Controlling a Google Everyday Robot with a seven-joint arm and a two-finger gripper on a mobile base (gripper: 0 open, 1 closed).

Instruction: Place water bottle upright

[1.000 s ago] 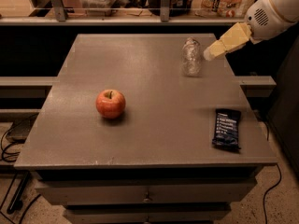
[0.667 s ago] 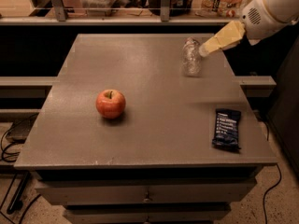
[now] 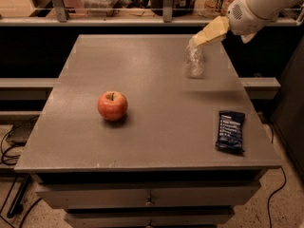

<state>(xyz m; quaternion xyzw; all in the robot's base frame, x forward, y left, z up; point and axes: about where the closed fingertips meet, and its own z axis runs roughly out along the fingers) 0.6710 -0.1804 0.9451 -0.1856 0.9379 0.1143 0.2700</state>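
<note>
Standing upright toward the far right of the table point(image 3: 142, 146), the water bottle point(image 3: 194, 63) has its long axis vertical and its base on the surface. The gripper point(image 3: 196, 42) reaches in from the upper right and passes in front of the bottle's top in the view, without touching it. It is open and does not clamp the neck. 1 apple point(image 3: 112, 105) and 1 snack bar point(image 3: 230, 130) lie well apart, nearer the front.

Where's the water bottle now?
The water bottle stands at the table's far right in the camera view, the gripper in front of its top, beyond the snack bar.
</note>
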